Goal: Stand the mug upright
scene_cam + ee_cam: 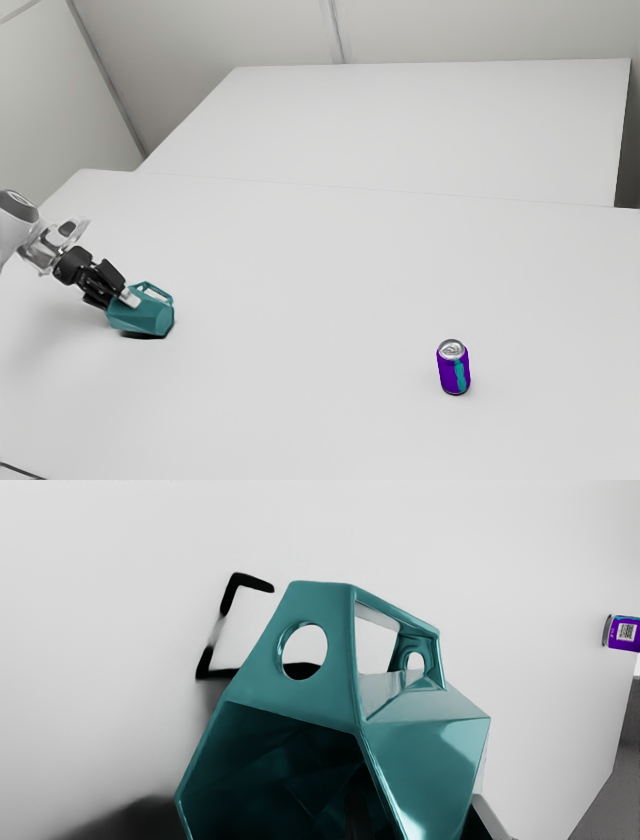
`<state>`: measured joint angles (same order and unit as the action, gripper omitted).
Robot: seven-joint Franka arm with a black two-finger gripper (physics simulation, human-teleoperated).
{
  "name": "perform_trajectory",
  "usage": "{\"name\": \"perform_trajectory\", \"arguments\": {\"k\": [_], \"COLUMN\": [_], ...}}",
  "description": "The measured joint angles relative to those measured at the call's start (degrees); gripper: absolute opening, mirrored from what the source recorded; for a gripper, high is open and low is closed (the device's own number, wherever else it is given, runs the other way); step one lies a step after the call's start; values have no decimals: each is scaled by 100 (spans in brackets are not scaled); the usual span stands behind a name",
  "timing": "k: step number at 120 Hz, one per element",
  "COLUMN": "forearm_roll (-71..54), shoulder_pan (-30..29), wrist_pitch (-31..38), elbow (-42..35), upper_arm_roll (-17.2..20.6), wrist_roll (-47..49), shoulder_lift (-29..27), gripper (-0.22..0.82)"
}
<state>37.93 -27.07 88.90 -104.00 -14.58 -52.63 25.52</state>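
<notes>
In the exterior view, the teal, faceted, glossy mug (145, 316) lies on its side at the left of the frame, below mid-height, handle upward, open mouth toward the black two-finger claw (117, 300), which is at its rim; its grip I cannot tell. A purple-and-teal metal can (454, 370) stands upright on the white bench (300, 300), lower right.

Teal faceted mug (145, 317), tipped sideways, handle (327, 602) up, at exterior view's left.
</notes>
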Motion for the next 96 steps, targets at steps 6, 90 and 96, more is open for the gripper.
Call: {"name": "perform_trajectory", "arguments": {"k": [6,90,96], "forearm_roll": [49,456,445], "shoulder_pan": [1,349,426], "wrist_pitch": [-13,-64,-61], "elbow": [-4,-23,-19], "upper_arm_roll": [0,48,44], "wrist_roll": [-25,-73,-50], "shoulder_lift": [-5,-376,-439], "gripper": [4,-17,-17]}}
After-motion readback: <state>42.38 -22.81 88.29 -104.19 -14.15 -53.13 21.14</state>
